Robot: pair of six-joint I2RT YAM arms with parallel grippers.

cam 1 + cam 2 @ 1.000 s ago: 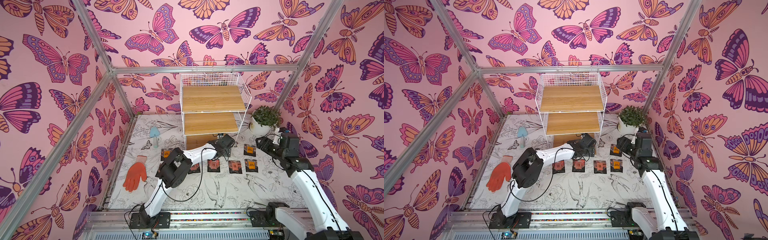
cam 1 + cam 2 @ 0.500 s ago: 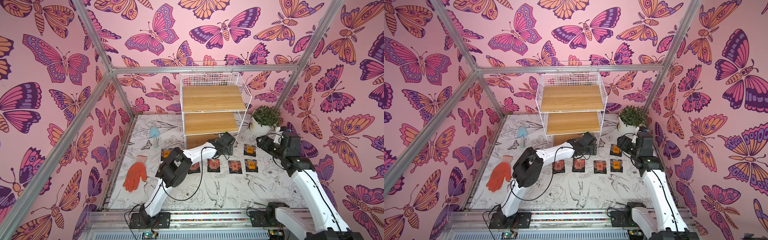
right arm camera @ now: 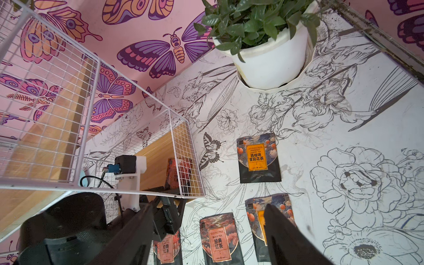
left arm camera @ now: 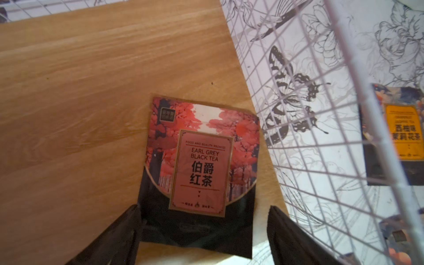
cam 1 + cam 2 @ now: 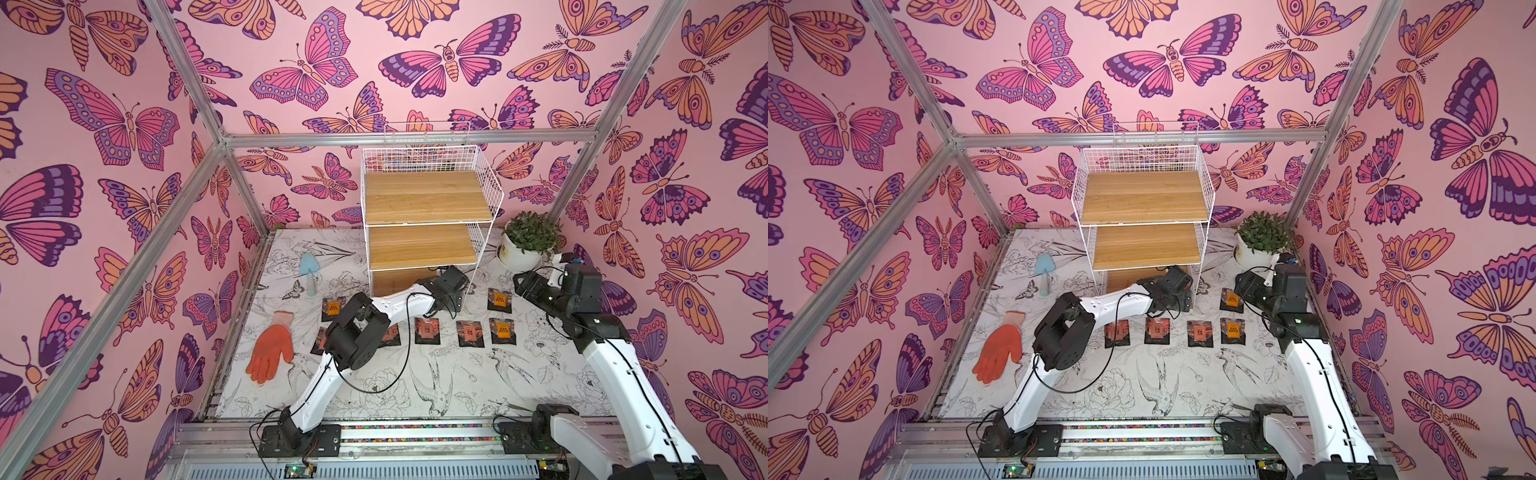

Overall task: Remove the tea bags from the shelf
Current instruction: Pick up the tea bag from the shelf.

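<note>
Pink butterfly walls and a flower-print mat (image 5: 415, 386) frame the scene. Left gripper (image 4: 203, 210) stands wide, its fingers on either side of the near black edge of the last tea bag (image 4: 202, 160). This Earl Grey sachet lies flat on the lowest board (image 4: 80, 103) of the shelf (image 5: 428, 199), close to the wire side (image 4: 298, 114), and is not yet gripped. Since a second ago the left arm has barely moved and the jaws are as wide as before, but they are now starting to close. Outward, seven tea bags (image 5: 469, 332) lie on the mat, and both upper tiers are bare. Right gripper (image 3: 207, 207) hangs open above them, holding nothing. One grasp likely finishes the job
</note>
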